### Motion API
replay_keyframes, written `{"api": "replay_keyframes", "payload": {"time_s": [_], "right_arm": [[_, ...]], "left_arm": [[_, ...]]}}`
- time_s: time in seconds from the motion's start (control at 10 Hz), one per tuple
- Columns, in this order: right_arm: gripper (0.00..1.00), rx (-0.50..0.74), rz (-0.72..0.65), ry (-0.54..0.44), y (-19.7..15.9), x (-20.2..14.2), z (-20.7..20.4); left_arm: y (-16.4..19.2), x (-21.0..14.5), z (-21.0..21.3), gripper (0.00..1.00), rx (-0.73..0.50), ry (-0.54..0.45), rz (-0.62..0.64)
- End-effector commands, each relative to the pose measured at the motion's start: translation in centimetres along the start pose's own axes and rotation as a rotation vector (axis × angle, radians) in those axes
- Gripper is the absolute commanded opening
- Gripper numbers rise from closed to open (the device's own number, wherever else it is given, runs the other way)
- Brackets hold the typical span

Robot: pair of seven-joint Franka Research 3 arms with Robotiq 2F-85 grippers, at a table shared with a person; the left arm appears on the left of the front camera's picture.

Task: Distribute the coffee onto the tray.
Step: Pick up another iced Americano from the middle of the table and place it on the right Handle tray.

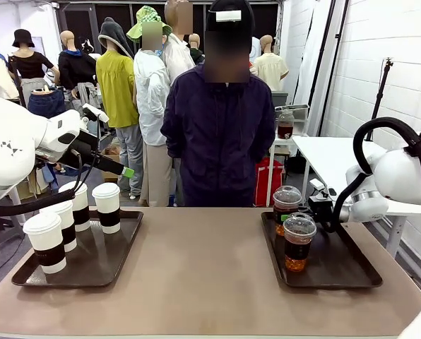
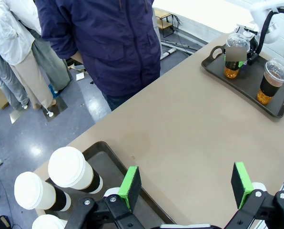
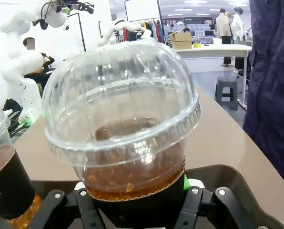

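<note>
Two clear iced coffees stand upright, domes up, on the right tray (image 1: 338,279); the farther cup (image 1: 287,209) is clenched in the right gripper (image 1: 316,210), the nearer cup (image 1: 299,242) just beside it. This looks like the placing step, so next comes letting go and backing off without tipping it. Left gripper (image 2: 185,183) hangs released above four white lidded cups (image 1: 106,206) on the left tray (image 1: 97,272).

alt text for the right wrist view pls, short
The right tool is shut on a clear dome-lidded cup of dark coffee, which looms close to the camera above a dark tray. A second clear cup stands at the left edge, and a person's dark sleeve hangs at the right.
</note>
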State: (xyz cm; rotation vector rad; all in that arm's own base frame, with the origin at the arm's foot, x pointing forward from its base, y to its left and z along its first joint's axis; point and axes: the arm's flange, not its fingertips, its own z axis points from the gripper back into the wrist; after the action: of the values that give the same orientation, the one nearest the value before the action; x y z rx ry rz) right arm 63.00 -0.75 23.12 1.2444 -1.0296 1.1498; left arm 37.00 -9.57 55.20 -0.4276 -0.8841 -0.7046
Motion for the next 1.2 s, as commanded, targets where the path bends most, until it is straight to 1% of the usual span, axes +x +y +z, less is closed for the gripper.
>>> {"api": "replay_keyframes", "payload": {"time_s": [0.0,0.5,0.7,1.1], "right_arm": [[0.61,0.013,0.007,-0.012,0.3,0.0,0.1],[0.61,-0.007,-0.031,-0.015,0.1,-1.0,0.2],[1.0,-0.005,-0.061,-0.011,0.2,-0.8,0.2],[1.0,-0.053,-0.082,-0.002,1.3,-0.4,1.6]], "left_arm": [[0.1,-0.1,0.0,1.0,-0.001,0.001,0.003],[0.1,-0.1,0.0,1.0,-0.001,0.001,0.003],[0.1,-0.1,0.0,1.0,-0.001,0.001,0.003],[0.1,-0.1,0.0,1.0,-0.001,0.001,0.003]]}}
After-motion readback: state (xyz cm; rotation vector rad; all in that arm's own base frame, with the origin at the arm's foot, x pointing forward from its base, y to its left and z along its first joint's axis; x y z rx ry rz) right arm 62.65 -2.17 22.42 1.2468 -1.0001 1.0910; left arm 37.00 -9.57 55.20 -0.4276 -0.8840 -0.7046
